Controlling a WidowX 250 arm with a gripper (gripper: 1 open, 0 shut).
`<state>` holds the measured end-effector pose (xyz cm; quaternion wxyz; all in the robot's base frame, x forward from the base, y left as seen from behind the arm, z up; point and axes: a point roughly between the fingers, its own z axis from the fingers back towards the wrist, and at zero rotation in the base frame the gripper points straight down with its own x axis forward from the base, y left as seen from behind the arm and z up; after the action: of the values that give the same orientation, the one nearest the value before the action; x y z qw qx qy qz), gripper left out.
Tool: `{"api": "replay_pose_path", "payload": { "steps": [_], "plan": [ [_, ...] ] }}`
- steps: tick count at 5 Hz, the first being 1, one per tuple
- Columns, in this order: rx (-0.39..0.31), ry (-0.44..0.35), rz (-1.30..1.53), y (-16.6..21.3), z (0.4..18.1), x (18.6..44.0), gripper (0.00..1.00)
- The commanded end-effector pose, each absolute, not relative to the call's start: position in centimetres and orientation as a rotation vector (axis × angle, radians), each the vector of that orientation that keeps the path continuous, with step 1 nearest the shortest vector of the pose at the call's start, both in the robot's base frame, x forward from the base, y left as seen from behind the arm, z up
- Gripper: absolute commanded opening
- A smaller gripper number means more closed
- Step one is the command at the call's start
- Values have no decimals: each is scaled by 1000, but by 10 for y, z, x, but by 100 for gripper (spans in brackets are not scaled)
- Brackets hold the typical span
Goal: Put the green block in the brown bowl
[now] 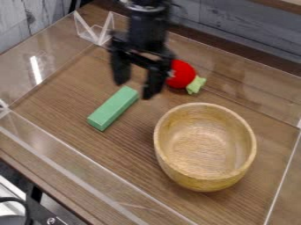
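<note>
Jaws stood wide apart on the black gripper (pixel 137 80), which pointed straight down from the arm in the upper middle of the frame, and nothing was held between the two dark fingers (pixel 119 70). One finger hung at the left and the other at the right, with clear space between them.

Just below and slightly left of those jaws lay the green block (pixel 113 108), flat on the wooden bench (pixel 70 83). It was a solid mid-green bar lying on a slant, its upper end towards the jaws and its lower end towards the lower left of the frame. The right finger's tip appeared just over or beside the block's upper end; whether it touched the block could not be told from this view.

To the lower right of the block sat the brown bowl (pixel 206 146), a large round light-tan wooden bowl with a thick rim, upright and with nothing inside it. Block and bowl lay apart, with bare wood between them.

Behind the gripper, in the upper middle right, a red ball (pixel 182 76) rested on the bench with a small pale-green piece (pixel 196 84) at its right side. Clear plastic walls (pixel 47 48) ran round the bench, and a clear folded stand (pixel 93 29) stood in the upper left.
</note>
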<state>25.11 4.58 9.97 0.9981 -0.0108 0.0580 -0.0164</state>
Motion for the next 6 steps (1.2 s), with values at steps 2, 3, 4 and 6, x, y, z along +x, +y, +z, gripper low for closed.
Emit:
{"api": "replay_pose_path", "payload": {
  "steps": [2,3,4,6],
  "plan": [
    [-8,45,-49,84,95,250,100],
    [-14,51,-55,85,83,249,100],
    [-15,53,-64,84,70,251,100],
    [-19,35,-72,84,55,256,100]
  ]
}}
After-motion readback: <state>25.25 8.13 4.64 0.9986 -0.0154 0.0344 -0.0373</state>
